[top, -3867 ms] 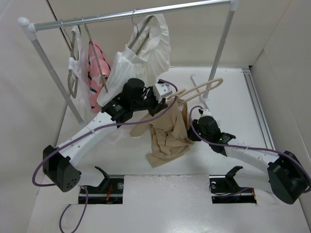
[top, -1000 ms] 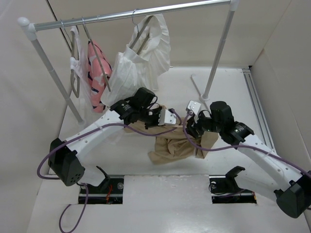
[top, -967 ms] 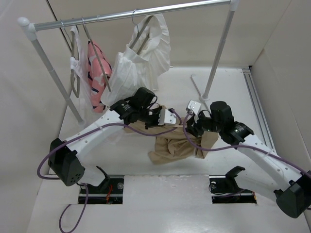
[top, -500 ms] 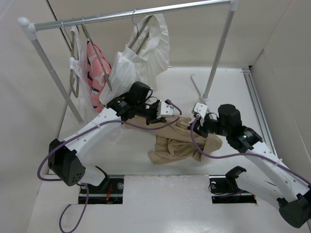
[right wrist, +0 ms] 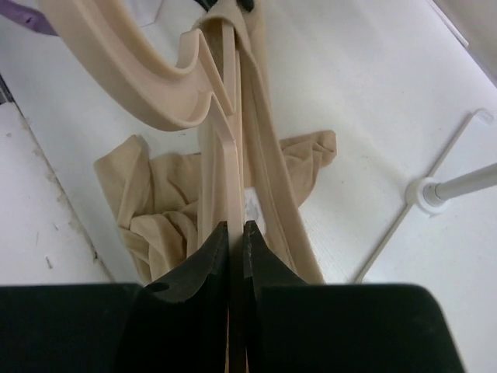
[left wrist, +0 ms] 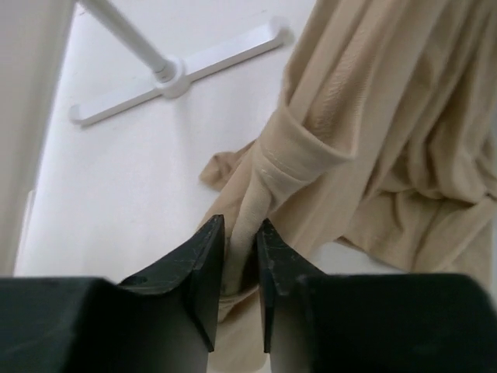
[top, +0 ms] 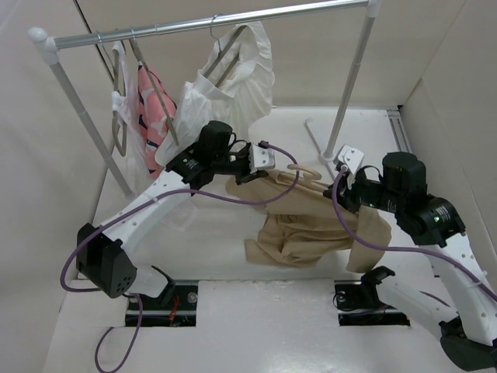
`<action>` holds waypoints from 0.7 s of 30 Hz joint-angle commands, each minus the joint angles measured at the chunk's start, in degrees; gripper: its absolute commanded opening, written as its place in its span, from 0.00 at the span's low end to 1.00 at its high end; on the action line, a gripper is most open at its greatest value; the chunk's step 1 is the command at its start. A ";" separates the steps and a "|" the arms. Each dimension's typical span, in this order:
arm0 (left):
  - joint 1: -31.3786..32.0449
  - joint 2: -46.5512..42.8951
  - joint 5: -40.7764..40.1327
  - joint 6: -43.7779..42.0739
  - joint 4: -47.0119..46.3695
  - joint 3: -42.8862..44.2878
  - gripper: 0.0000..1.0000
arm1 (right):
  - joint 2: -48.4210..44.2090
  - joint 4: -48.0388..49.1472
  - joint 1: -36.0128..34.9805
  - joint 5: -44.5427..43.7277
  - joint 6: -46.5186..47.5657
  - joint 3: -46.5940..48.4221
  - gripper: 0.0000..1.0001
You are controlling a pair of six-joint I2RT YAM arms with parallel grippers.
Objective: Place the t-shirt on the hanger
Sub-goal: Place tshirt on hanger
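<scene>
The tan t-shirt [top: 311, 221] hangs stretched between both grippers, its lower folds bunched on the white table. My left gripper [top: 247, 176] is shut on a rolled edge of the t-shirt [left wrist: 311, 148]; the fabric sits between the jaws in the left wrist view [left wrist: 241, 252]. My right gripper [top: 342, 180] is shut on a thin bar of the peach-beige hanger [right wrist: 147, 85], jaws closed on it in the right wrist view [right wrist: 234, 237]. The hanger's curved part [top: 307, 169] shows between the grippers. Shirt fabric [right wrist: 163, 210] drapes along the hanger.
A clothes rack stands behind, with a white pleated garment [top: 233, 85] and a pink patterned garment [top: 151, 109] on its rail. Its right pole [top: 348, 93] and cross foot [top: 314, 134] are close to my right gripper; the foot also shows in the wrist views [left wrist: 167, 74] [right wrist: 431, 190].
The right gripper has risen and moved a little to the right, the left one has stayed about where it was. The t-shirt has been pulled up and spread between them, less of it lying on the table.
</scene>
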State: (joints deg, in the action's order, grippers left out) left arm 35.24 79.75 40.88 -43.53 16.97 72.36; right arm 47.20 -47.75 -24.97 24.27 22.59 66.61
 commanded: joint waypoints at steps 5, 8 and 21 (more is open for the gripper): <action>-5.45 -2.84 -13.92 5.46 -4.05 3.91 0.48 | 1.74 -13.60 1.50 -5.90 -4.91 16.60 0.00; -5.45 -4.15 -7.32 9.24 -6.77 5.43 0.61 | 4.56 -13.60 1.50 -5.90 -7.03 20.39 0.00; -3.69 -10.75 -11.68 7.58 -16.53 -2.30 0.95 | 7.13 -9.55 1.50 1.57 -7.03 28.75 0.00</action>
State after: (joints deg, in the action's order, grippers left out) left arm 32.21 71.48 32.47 -35.99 5.76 71.40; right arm 57.67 -59.48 -24.71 25.39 15.68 93.56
